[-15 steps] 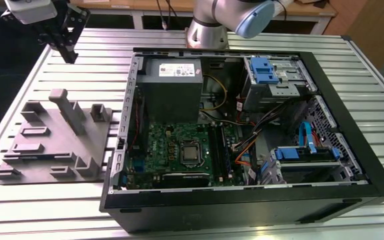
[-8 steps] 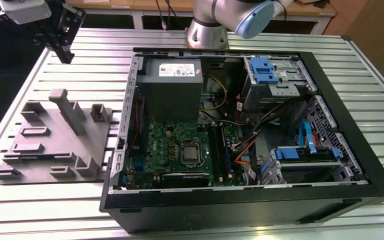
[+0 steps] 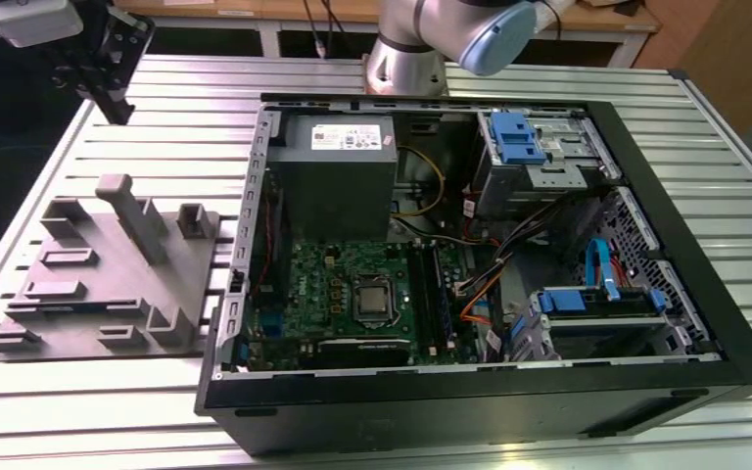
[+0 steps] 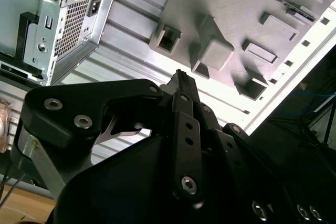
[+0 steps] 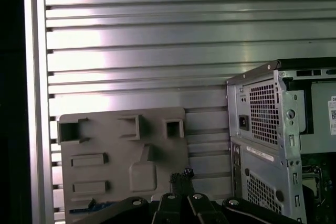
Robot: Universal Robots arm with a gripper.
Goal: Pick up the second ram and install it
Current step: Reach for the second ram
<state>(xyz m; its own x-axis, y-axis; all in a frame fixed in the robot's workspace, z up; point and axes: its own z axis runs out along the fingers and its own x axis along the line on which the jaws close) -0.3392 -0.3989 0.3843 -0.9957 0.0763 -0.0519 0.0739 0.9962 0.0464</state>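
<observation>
Gripper (image 4: 181, 78) is hovering above the fixture (image 3: 102, 294), fingers (image 4: 187, 124) pressed together, empty; a bluish strip, possibly the ram (image 5: 92, 206), is lying at its edge.

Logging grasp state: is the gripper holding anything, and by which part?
Nothing: the black gripper is shut and empty, near the grey moulded fixture.

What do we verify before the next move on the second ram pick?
1. gripper empty: ok, jaws shut on nothing.
2. jaws open for a grasp: not ok.
3. gripper clear of the PC case: ok, it hangs apart from it at the exterior view's left, beyond the grey fixture.
4. second ram located: cannot tell; a thin blue-green strip at the fixture's edge in the first wrist view may be it.
5. motherboard exposed: ok, case is open.
6. free memory slot: cannot tell.
</observation>
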